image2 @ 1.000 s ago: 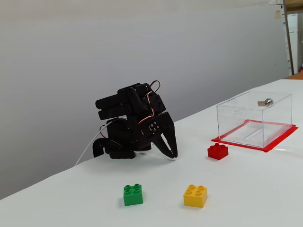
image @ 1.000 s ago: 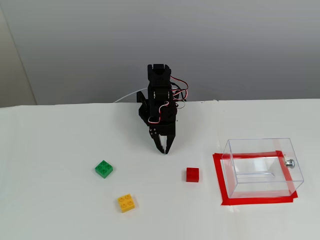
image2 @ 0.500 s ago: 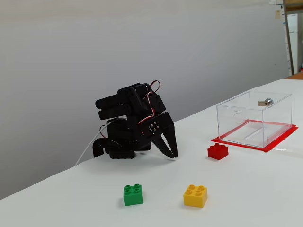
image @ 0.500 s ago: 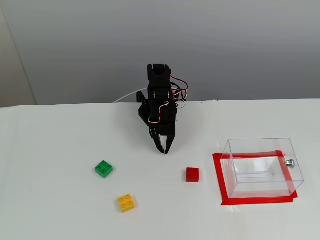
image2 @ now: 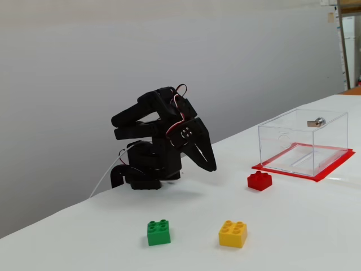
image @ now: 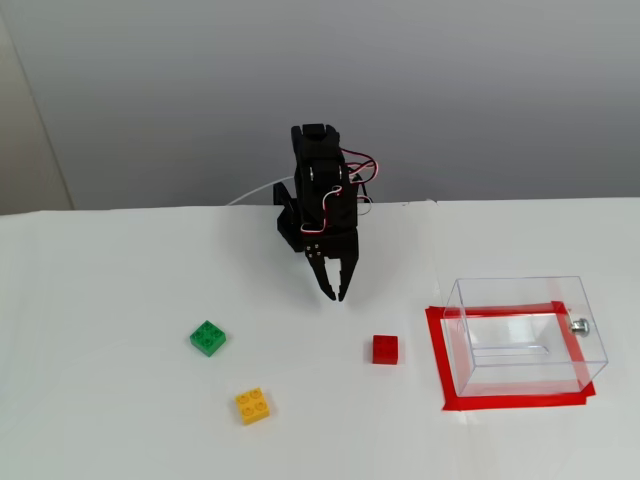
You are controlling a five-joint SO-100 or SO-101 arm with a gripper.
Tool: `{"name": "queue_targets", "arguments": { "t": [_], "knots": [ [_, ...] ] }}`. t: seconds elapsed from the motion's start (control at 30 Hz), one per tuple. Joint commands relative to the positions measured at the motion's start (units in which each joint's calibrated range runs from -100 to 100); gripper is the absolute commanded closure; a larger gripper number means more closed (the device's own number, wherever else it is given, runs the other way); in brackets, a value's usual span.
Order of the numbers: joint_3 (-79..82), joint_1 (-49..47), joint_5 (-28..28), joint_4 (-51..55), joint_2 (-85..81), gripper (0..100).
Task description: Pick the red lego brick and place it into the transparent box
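**Red lego brick on table, outside box; pincer clenched and empty**

Red lego brick (image: 385,349) (image2: 259,180) sits flat on the white table (image: 120,400) (image2: 316,226), studs up, untouched by the arm. In both fixed views it lies between the arm and the transparent box (image: 524,335) (image2: 303,142), near the box's red-taped edge but apart from it.

The transparent box stands upright on a frame of red tape (image: 436,358) (image2: 333,167). A small metal knob (image: 579,325) (image2: 319,121) is fitted on one wall. No brick shows inside.

The black arm is folded low over its base. Its gripper (image: 336,290) (image2: 210,165) points down toward the table, fingertips drawn together to a point, clenched with nothing between them. It hangs above the surface, well behind the red brick in a fixed view (image: 385,349).

Two other bricks rest on the table: a green brick (image: 208,338) (image2: 158,232) and a yellow brick (image: 253,405) (image2: 233,234), near one another and well apart from the box. Red and white wires (image: 358,165) (image2: 179,96) loop over the arm's upper section.
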Motion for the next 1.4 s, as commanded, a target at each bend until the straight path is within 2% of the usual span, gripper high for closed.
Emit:
{"name": "queue_targets", "arguments": {
  "t": [0.0, 0.3, 0.53, 0.9, 1.37],
  "knots": [
    [-6.35, -1.89, 0.36, -0.15, 7.49, 98],
    [-16.75, -7.95, -0.68, -9.11, 23.61, 98],
    [-25.16, -14.38, -7.52, -10.24, 34.22, 98],
    [-34.83, -18.67, -13.11, -10.24, 51.61, 98],
    [-35.28, -21.7, -13.37, -22.69, 64.51, 98]
  ]
}}
